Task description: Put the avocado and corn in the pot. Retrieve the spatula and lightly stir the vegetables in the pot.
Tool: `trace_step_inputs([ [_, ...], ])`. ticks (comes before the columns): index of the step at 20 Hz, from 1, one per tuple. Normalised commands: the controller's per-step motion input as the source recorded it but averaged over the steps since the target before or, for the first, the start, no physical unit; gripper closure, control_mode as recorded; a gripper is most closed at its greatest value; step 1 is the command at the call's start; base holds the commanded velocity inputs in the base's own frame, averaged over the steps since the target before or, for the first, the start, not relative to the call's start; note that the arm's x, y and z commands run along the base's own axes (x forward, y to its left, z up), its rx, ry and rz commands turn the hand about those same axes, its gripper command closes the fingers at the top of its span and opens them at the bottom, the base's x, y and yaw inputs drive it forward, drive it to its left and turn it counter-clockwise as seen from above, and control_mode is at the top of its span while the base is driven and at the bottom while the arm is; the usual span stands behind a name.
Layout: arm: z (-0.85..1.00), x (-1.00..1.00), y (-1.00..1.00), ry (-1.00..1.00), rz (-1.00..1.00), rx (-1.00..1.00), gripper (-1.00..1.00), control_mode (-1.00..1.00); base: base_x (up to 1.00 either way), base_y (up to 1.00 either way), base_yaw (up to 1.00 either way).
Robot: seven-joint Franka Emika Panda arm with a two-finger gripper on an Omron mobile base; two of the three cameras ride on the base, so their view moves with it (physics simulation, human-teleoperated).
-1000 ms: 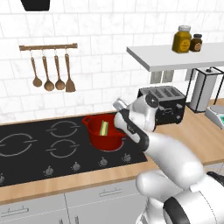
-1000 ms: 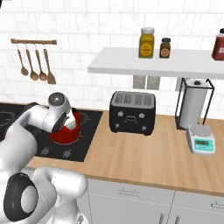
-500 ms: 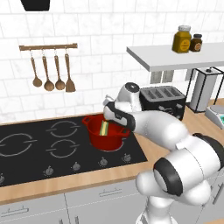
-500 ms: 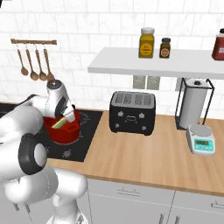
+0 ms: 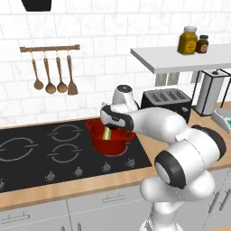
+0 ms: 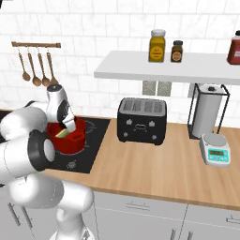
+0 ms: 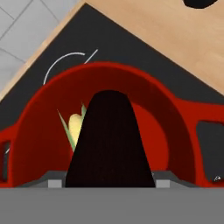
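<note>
The red pot (image 5: pixel 111 145) (image 6: pixel 71 144) (image 7: pixel 175 127) stands on the black cooktop (image 5: pixel 40 151). The corn (image 5: pixel 107 133) (image 6: pixel 62 133) (image 7: pixel 75 127) leans inside it, yellow with green husk. My gripper (image 5: pixel 110 124) (image 6: pixel 69 125) (image 7: pixel 109 181) hangs right over the pot's opening, pointing down into it. In the hand view a dark rounded avocado (image 7: pixel 109 135) sits between the jaws and hides much of the pot's inside; the gripper is shut on it. The spatula is on the wall rail.
Wooden spoons and a turner (image 5: pixel 52 74) (image 6: pixel 36 70) hang on a wall rail. A black toaster (image 5: pixel 167 101) (image 6: pixel 140 119) stands right of the cooktop. Further right are a paper towel holder (image 6: pixel 208 110) and a scale (image 6: pixel 215 150). Jars (image 6: pixel 157 46) sit on the shelf.
The hand has swung left from beside the pot's right rim to over its opening, and the arm has stretched out. The corn has stayed put in the pot.
</note>
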Motion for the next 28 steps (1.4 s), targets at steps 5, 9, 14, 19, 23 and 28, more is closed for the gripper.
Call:
trace_step_inputs([
  [5, -0.39, 0.13, 0.03, 0.15, 0.00, -0.02, 1.00, -1.00, 0.00, 0.00, 0.00],
  [9, -0.29, 0.10, 0.01, 0.11, 0.00, 0.00, 1.00, -1.00, 0.00, 0.00, 0.00],
  [14, -0.09, 0.14, 0.04, 0.01, 0.00, 0.00, 1.00, -1.00, 0.00, 0.00, 0.00],
  [19, -0.20, 0.16, 0.21, 0.02, 0.00, -0.04, 1.00, -1.00, 0.00, 0.00, 0.00],
  [23, -0.21, 0.04, 0.13, 0.01, 0.00, -0.02, 1.00, -1.00, 0.00, 0.00, 0.00],
  [28, -0.15, -0.04, 0.00, 0.02, 0.00, 0.00, -1.00, -1.00, 0.00, 0.00, 0.00],
])
